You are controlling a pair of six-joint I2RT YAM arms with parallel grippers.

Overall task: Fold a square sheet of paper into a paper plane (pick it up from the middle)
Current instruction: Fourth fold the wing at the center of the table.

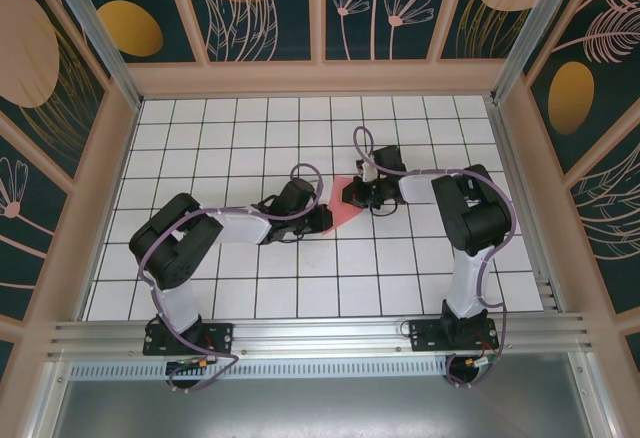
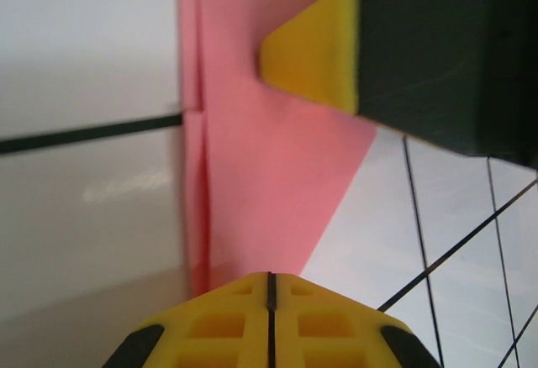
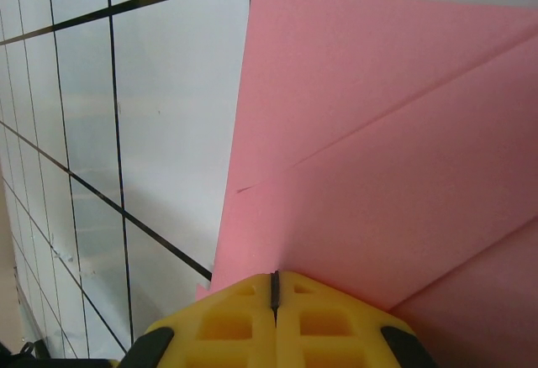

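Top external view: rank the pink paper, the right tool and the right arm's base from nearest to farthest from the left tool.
Measured from the left tool:
1. the pink paper, right at its tip, on its right side.
2. the right tool, across the paper, a little farther back and to the right.
3. the right arm's base, at the near edge of the table, bottom right.

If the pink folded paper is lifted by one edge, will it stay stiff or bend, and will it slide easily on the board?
The pink folded paper looks thin, so it would probably sag when lifted; its creased, overlapping flaps may stiffen it somewhat. It seems light and could slide easily on the glossy white board.
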